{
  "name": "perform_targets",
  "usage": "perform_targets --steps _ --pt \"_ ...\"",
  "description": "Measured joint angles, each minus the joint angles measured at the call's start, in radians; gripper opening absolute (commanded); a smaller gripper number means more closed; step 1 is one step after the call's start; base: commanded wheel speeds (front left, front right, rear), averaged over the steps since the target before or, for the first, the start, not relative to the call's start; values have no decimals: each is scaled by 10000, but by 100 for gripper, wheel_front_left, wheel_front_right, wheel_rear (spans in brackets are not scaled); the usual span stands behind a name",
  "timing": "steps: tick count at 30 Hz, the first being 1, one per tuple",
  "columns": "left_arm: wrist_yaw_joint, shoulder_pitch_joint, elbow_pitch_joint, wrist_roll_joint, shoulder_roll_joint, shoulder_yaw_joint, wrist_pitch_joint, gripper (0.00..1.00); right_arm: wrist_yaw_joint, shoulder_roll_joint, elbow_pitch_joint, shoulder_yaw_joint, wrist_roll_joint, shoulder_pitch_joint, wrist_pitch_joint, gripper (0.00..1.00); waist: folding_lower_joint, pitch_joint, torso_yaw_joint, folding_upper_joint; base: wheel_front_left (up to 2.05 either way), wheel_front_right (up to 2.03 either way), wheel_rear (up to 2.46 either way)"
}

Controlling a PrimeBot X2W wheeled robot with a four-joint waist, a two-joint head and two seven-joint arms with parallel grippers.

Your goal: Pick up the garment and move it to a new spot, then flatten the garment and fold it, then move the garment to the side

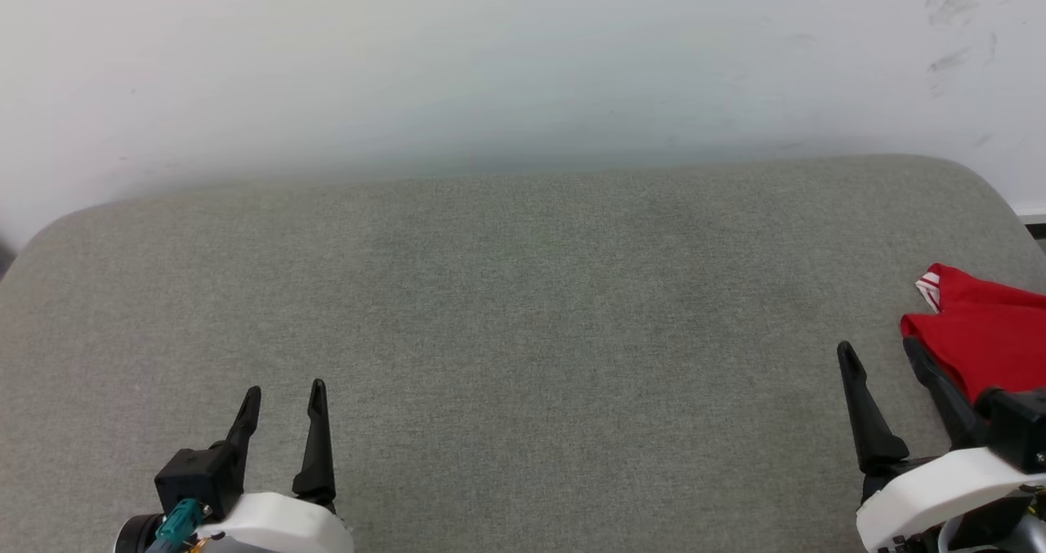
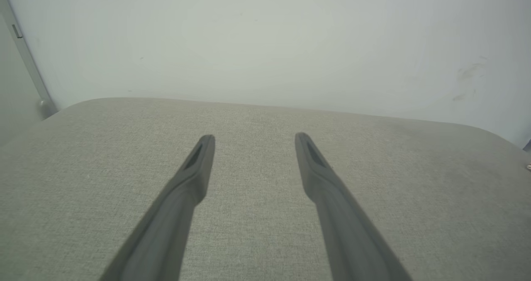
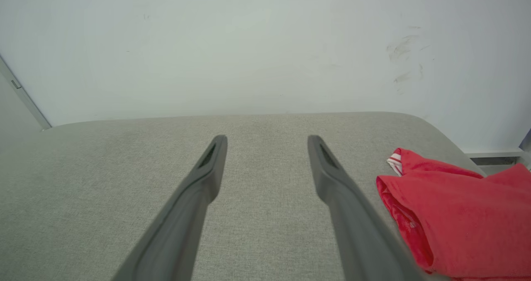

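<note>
At the lower left of the head view, the left gripper (image 1: pixel 286 387) hangs over the grey padded surface (image 1: pixel 523 292), its two dark fingers spread wide with nothing between them. Behind the surface, a pale wall (image 1: pixel 523 63) carries faint scuffs toward the right. At the lower right, the right gripper (image 1: pixel 878 345) is likewise spread wide and holds nothing. Just beside its outer finger lies the garment (image 1: pixel 981 332), a loosely folded red bundle at the surface's right edge, cut off by the frame. A scrap of white-and-red striped trim shows at its far corner. That finger does not touch the cloth, and the garment's front and sleeves cannot be made out.
</note>
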State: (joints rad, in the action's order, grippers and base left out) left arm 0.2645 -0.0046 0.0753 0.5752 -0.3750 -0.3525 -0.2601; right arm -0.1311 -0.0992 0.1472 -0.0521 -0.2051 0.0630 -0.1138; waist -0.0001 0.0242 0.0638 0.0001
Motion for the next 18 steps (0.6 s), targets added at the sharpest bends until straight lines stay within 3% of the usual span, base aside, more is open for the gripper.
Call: perform_targets --steps 10,11,18 --pt "-6 -64 109 0 19 2 0 100 0 56 84 -17 21 -7 -10 100 0 -91 12 0 0 0 0" --pt "-8 -80 111 0 19 2 0 0 0 58 94 -21 21 -7 -12 0 0 -97 9 0 0 0 0" --pt "-107 207 474 297 341 -36 140 0 0 92 -437 -8 -307 98 -27 0 0 -109 -3 0 0 0 0"
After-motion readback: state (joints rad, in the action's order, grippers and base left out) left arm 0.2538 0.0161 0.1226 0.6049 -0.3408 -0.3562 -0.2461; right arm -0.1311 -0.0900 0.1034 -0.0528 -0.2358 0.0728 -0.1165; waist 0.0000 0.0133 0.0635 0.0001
